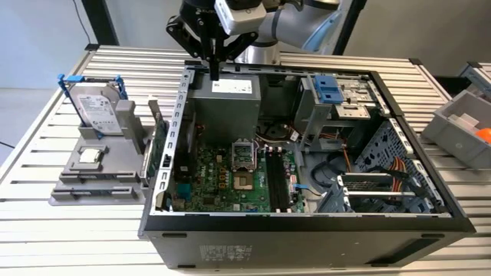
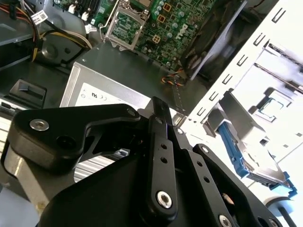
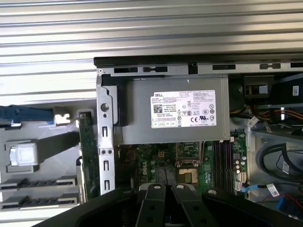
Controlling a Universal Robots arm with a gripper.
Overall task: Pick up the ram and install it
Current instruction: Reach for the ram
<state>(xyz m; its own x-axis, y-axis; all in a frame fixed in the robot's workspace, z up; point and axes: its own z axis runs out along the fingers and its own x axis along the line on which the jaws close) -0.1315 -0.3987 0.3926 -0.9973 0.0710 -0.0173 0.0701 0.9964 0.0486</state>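
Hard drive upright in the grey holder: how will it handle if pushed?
Probably stiff and heavy for its size: the hard drive looks metal-cased. Seated upright in the grey holder, it likely resists tipping; its blue frame may flex.

Open PC case (image 1: 307, 244) on slatted table (image 1: 77, 241), PSU (image 1: 222, 109) and motherboard (image 1: 218, 184) inside. Gray fixture (image 1: 80, 175) beside it holds upright hard drive (image 1: 100, 112). Gray bin (image 1: 452, 129) well apart.
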